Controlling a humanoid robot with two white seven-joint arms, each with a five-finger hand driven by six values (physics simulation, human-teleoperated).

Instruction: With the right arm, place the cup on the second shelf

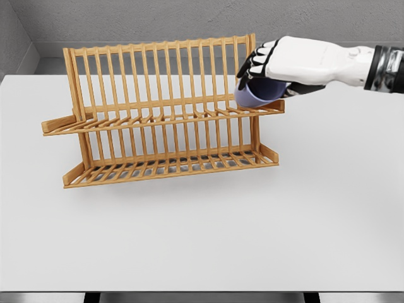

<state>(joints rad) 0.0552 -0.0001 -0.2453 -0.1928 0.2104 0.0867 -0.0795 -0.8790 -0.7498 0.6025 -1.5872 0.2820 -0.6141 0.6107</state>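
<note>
A wooden two-tier dish rack [158, 120] stands on the white table [252, 233]. My right hand [268, 66] comes in from the upper right and is shut on a lavender-blue cup [259, 93]. The cup is tilted and sits at the right end of the rack's upper shelf [164, 118], its lower edge touching or just above the slats. Black fingertips [248, 66] curl over the cup's far side and hide part of its rim. The lower shelf [170, 167] holds nothing. The left arm is out of view.
A grey wall rises behind the table. The table's front edge runs along the bottom of the view, with dark legs below it.
</note>
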